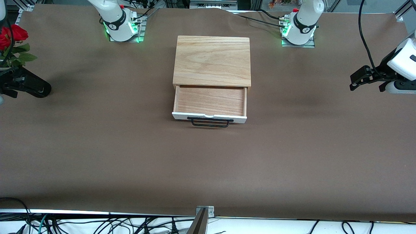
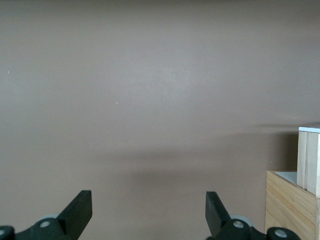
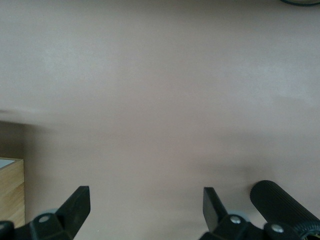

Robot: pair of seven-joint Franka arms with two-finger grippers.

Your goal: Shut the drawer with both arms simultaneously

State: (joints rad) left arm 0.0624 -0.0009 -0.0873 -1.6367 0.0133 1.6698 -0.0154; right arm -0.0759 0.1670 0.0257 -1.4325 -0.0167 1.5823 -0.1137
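Note:
The light oak box (image 1: 213, 60) stands mid-table, and its drawer (image 1: 210, 100) is pulled out toward the front camera. The drawer shows a white front panel (image 1: 209, 116) and a black wire handle (image 1: 210, 122), and its tray is empty. My left gripper (image 1: 356, 79) is open and empty above the table at the left arm's end, well apart from the box. Its wrist view (image 2: 149, 205) shows the box (image 2: 290, 202) and drawer (image 2: 310, 160) at one edge. My right gripper (image 1: 13, 87) is open and empty at the right arm's end. Its wrist view (image 3: 146, 202) shows a box corner (image 3: 11, 190).
Brown paper covers the table (image 1: 208, 162). Red roses (image 1: 11, 35) with green leaves and a black ribbed cylinder (image 1: 35, 87) sit by my right gripper; the cylinder also shows in the right wrist view (image 3: 280, 205). Cables hang at the table's front edge.

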